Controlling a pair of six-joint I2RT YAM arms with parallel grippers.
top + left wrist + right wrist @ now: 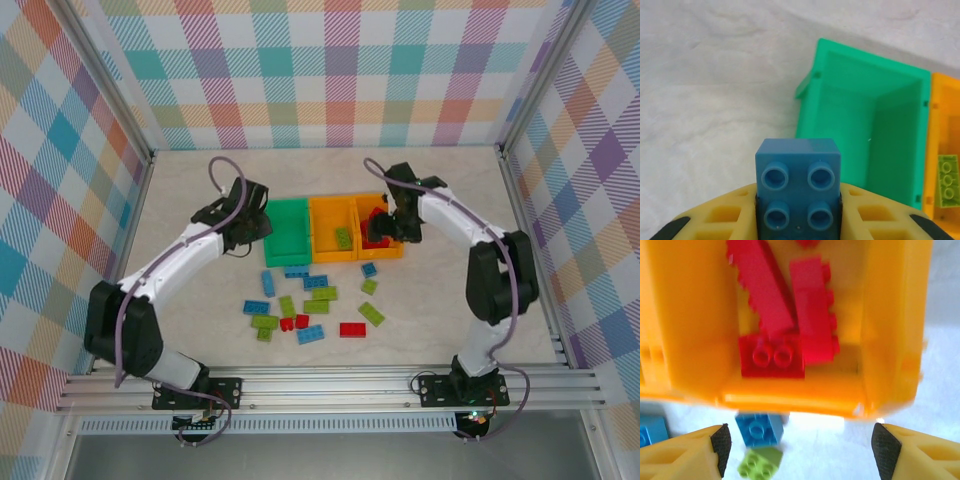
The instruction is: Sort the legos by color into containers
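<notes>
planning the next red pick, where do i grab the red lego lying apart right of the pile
Probably pinch the red rectangular plastic lego across its short width, coming straight down from above: it lies flat, length running left to right, with table showing along both long sides.

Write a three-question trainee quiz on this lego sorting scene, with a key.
1. True or false: the left gripper is shut on a blue brick.
2. Which colour of bricks lies in the orange bin below the right gripper? A blue, B red, C lime green.
3. Fill the gap: the right gripper's jaws stand ____.
Key: 1 true; 2 B; 3 open.
</notes>
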